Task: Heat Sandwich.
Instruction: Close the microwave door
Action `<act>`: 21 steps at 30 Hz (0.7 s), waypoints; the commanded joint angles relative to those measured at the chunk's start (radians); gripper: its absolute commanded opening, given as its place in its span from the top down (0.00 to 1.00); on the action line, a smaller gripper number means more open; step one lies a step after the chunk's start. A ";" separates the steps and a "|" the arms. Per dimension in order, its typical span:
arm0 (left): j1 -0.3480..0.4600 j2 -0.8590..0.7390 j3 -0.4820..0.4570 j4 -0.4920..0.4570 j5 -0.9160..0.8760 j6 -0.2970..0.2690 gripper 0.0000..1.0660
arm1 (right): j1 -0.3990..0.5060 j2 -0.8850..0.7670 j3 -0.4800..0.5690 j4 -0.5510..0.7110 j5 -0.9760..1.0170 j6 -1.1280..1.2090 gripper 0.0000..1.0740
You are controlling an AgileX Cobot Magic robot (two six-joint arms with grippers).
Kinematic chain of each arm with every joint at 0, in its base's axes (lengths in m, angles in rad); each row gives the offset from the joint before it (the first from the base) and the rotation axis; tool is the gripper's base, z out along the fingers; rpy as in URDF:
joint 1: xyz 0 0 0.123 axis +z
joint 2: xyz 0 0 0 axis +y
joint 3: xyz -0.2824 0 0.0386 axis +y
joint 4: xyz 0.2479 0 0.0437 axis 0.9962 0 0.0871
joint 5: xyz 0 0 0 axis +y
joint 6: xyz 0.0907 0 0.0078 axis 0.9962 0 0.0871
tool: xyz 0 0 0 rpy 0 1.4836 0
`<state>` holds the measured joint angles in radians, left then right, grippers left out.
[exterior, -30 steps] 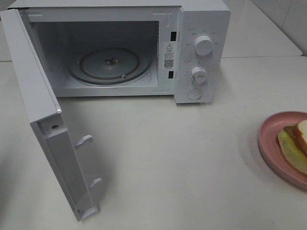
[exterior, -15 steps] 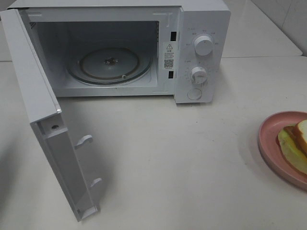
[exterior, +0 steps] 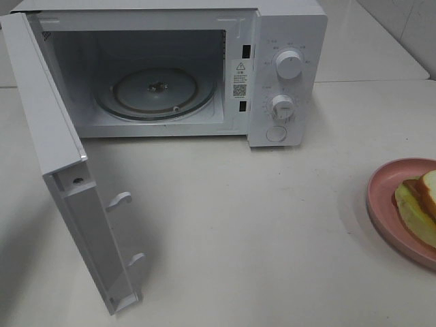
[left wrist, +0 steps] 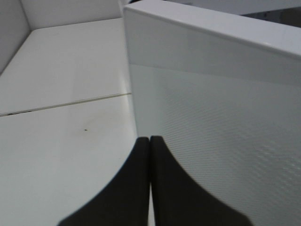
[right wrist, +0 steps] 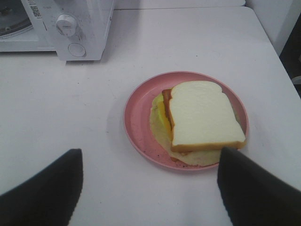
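Only a shadow at the left moved across the last second in the high view: same scene, no arm in sight there. Means the left arm is moving in toward the door, not a pause.

Microwave (exterior: 286,41) at 12 o'clock on the tabletop (exterior: 259,225), with door (exterior: 61,177) swung fully out toward 8 o'clock and glass turntable (exterior: 155,92) bare inside. Opening step looks finished, judging by how things lie.

Left gripper (left wrist: 149,141) pressed fully shut, fingertips together with nothing between them, close against the white outer face of the door at its edge. Cannot tell whether touching or just beside.

Right gripper (right wrist: 149,153) spread wide and empty, hanging above the pink plate (right wrist: 138,117), one finger on each side of it, not yet in contact.

Sandwich (right wrist: 202,117) resting on that plate, top slice white and slightly offset from the filling, well apart from the microwave. In the high view, sandwich (exterior: 422,204) and plate (exterior: 381,197) sit at 3 to 4 o'clock, partly cut off by the frame edge.

Likely next: left gripper swinging the door shut with the microwave empty, plate and sandwich staying where they are. Still ahead after that: turning the knobs. Risks: the top slice sliding if the plate tilts, or the rim slipping in a shallow grip.
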<state>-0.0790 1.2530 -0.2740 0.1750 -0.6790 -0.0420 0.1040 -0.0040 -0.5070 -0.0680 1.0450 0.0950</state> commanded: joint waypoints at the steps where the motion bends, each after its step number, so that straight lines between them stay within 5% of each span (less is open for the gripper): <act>1: -0.034 0.029 -0.003 0.014 -0.044 -0.008 1.00 | -0.004 -0.027 0.000 0.002 -0.008 -0.001 0.30; 21: -0.265 0.223 -0.147 0.015 -0.078 -0.007 1.00 | -0.004 -0.027 0.000 0.002 -0.008 -0.001 0.30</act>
<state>-0.3350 1.4740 -0.4120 0.1980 -0.7380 -0.0440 0.1040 -0.0040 -0.5070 -0.0680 1.0450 0.0950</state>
